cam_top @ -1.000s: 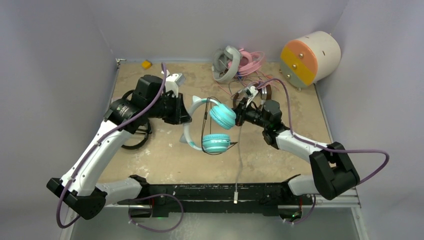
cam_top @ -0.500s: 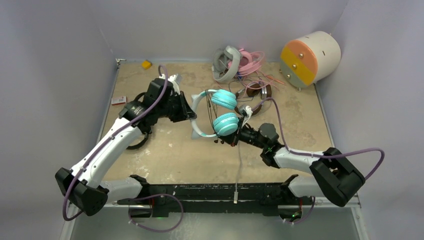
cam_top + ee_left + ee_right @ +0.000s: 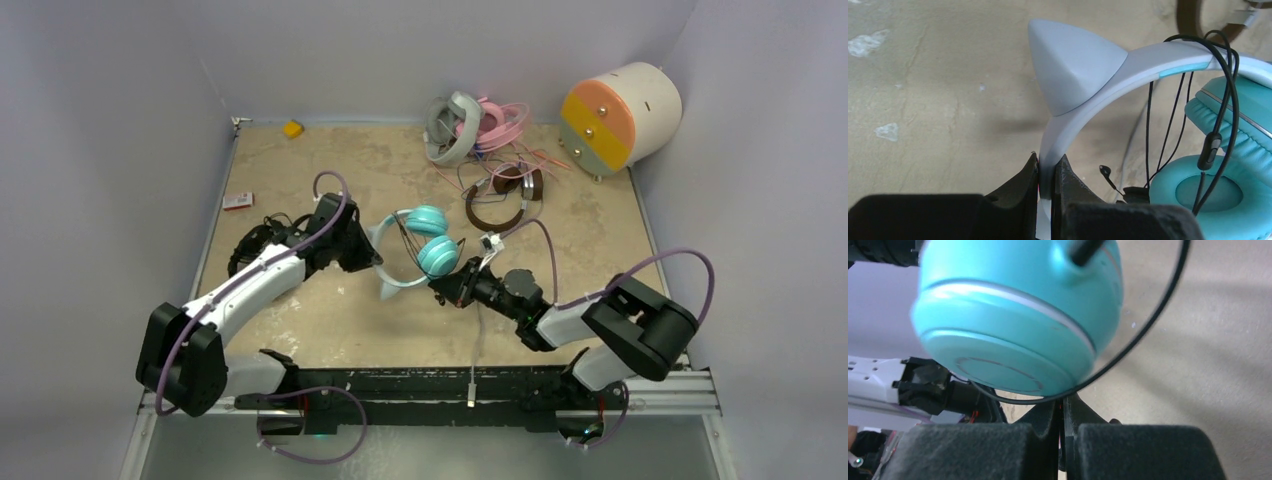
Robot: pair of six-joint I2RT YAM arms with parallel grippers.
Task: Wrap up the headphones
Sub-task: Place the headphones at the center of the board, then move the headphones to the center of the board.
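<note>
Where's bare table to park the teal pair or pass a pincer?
Free: far-left, between orange block and grey-pink pile; right, between brown headphones and table edge; near strip before teal headphones. Crowded: centre, left pincer and right pincer at that pair.

1. Your teal-and-white headphones (image 3: pixel 420 248) are held up over mid-table: a white headband with a cat-ear point (image 3: pixel 1068 75), two teal cups side by side, and a thin black cable (image 3: pixel 1210 149) looped over the band. The left gripper (image 3: pixel 1048 169) pinches the band, and the right gripper (image 3: pixel 1062 405) pinches the cable under a cup.
2. The brown-and-silver headphones (image 3: pixel 500 195) lie flat just behind them, their cable loose.
3. The grey-white headphones (image 3: pixel 450 130) and pink headphones (image 3: pixel 503 120) lie piled together at the far edge.
4. The black headphones (image 3: pixel 255 240) lie to the left, partly hidden.
</note>
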